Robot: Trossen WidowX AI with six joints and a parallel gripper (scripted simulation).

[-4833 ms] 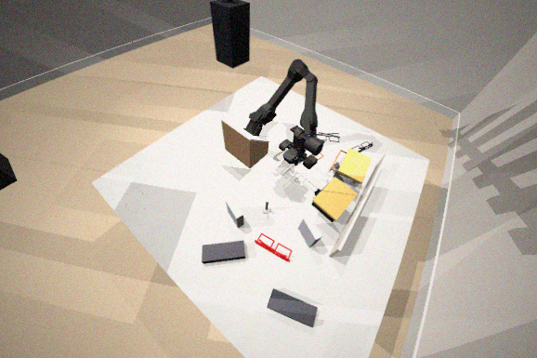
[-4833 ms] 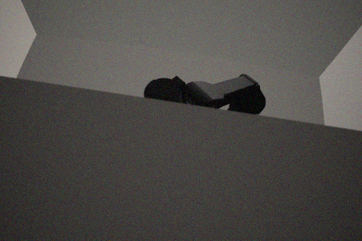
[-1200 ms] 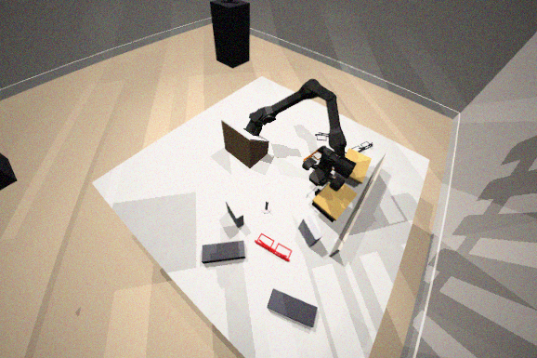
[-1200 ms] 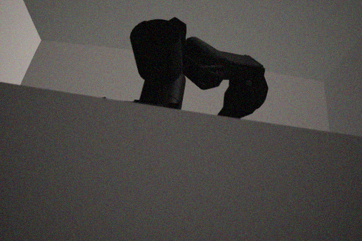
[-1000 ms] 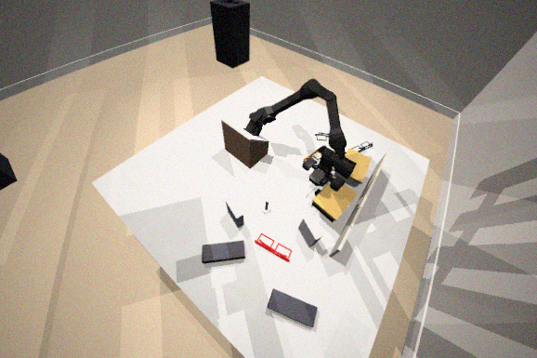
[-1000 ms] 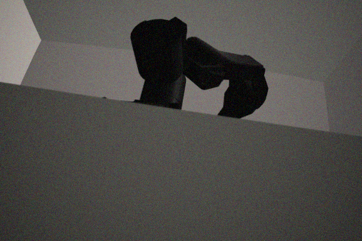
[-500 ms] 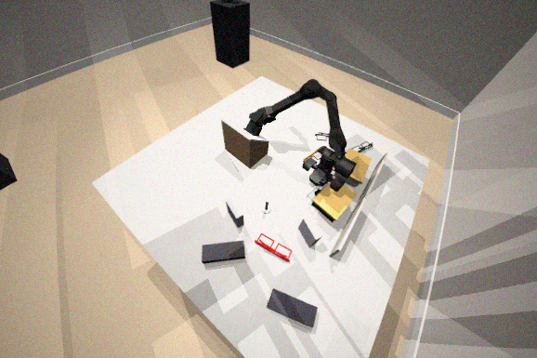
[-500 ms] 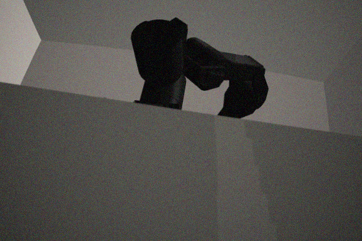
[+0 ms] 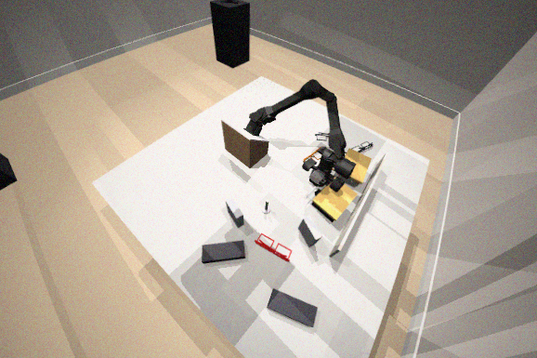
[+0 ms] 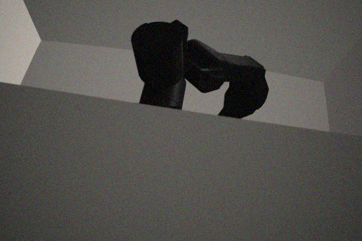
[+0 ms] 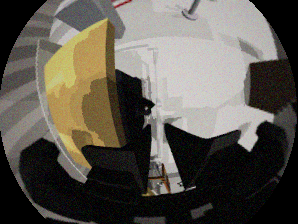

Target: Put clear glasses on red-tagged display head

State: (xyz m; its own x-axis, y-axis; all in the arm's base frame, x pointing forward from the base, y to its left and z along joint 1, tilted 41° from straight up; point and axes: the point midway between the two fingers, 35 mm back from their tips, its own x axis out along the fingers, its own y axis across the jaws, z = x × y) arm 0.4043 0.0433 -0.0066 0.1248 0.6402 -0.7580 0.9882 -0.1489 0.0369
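My gripper [image 11: 157, 126] is partly open, its black fingertips a small gap apart, beside a display head [image 9: 335, 201] [image 11: 82, 95] with a yellow block-like back and a dark face profile. Pale thin lines, apparently the clear glasses [image 11: 156, 75], run in front of that face and pass behind the finger gap. Whether they touch the fingers or sit straight on the nose and ears cannot be told. A second yellow-backed head [image 9: 360, 168] stands beside the first, partly behind the arm. No red tag is visible. The exterior view shows only upper arm parts above a grey edge.
Red glasses [image 9: 274, 247] lie at the front and orange glasses [image 9: 312, 155] lie beside the gripper. Dark glasses [image 9: 364, 146] lie beyond the heads. A long upright panel [image 9: 360, 205] runs behind the heads. A brown box [image 9: 238, 146] [image 11: 272, 82] and a small post [image 9: 267, 206] [image 11: 191, 12] also stand there.
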